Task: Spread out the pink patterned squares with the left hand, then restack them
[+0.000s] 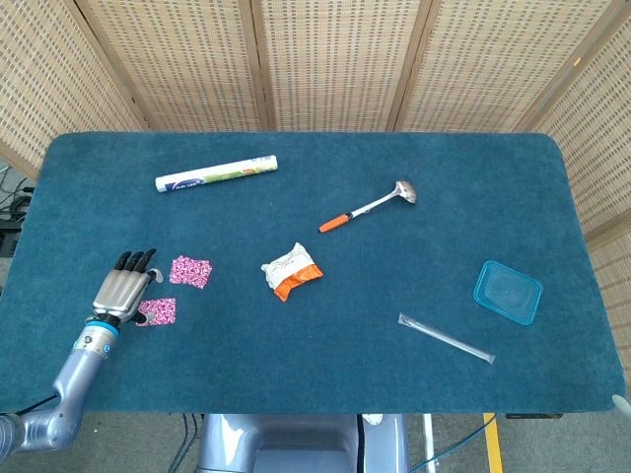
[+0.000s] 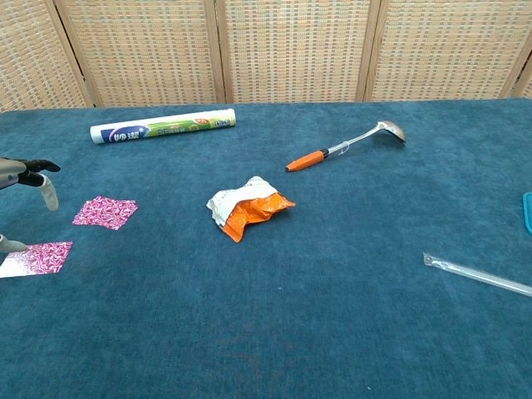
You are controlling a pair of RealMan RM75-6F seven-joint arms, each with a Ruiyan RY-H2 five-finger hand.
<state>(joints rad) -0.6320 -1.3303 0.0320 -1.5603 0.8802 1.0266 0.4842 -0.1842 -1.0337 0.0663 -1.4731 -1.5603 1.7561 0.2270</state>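
Two pink patterned squares lie flat and apart on the blue cloth at the left. The far square [image 1: 190, 271] [image 2: 105, 212] is uncovered. The near square [image 1: 158, 311] [image 2: 37, 258] lies partly beside and under my left hand [image 1: 122, 292], whose fingers [image 2: 33, 169] are spread, with one fingertip [image 2: 10, 243] touching down at that square's left edge. The hand holds nothing. Of my right hand only a fingertip shows, at the head view's right edge.
A white and green tube [image 1: 216, 174] lies at the back left. A crumpled white and orange wrapper [image 1: 292, 271] sits mid-table, an orange-handled spoon [image 1: 369, 206] behind it. A clear straw [image 1: 445, 337] and a blue lid [image 1: 507, 292] are at the right.
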